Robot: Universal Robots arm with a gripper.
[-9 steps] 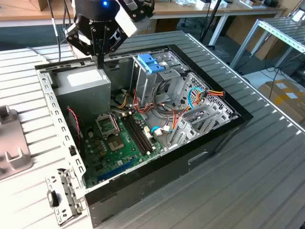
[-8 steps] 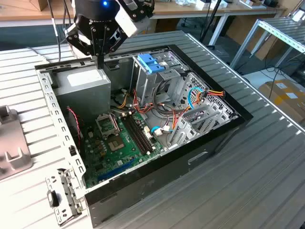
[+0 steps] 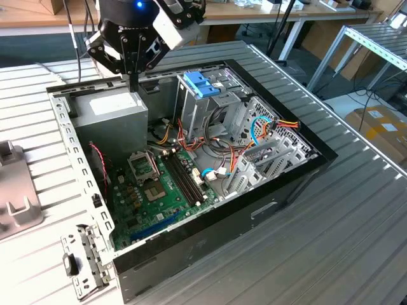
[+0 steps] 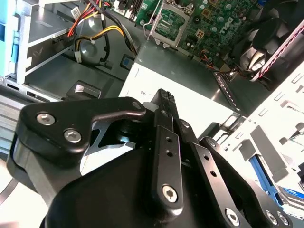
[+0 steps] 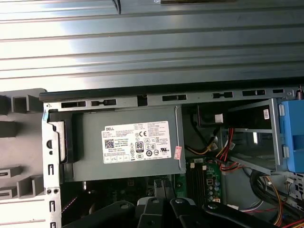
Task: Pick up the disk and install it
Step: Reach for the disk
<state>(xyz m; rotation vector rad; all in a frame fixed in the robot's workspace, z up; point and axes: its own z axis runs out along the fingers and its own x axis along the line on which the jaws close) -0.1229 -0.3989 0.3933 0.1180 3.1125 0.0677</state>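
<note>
My gripper (image 3: 133, 81) hangs over the back corner of the open computer case (image 3: 292, 181), just above the large grey power supply box (image 3: 111, 109). Its black fingers point down, pressed together with nothing between them. In the second wrist view the gripper (image 4: 164, 95) stands over the box's white label (image 4: 190, 92). A light-blue plastic frame (image 3: 200, 82) sits at the top of the grey drive cage (image 3: 191, 111), to the exterior view's right of my gripper. That frame also shows in the first wrist view (image 5: 290, 135). I cannot tell whether the disk's metal body is in it.
The case lies open on a slatted metal table (image 3: 337, 248). Inside are a green motherboard (image 3: 156, 190) and loose coloured cables (image 3: 254, 130). A grey moulded holder (image 3: 16, 190) and a small metal bracket (image 3: 82, 260) lie on the table at the exterior view's left.
</note>
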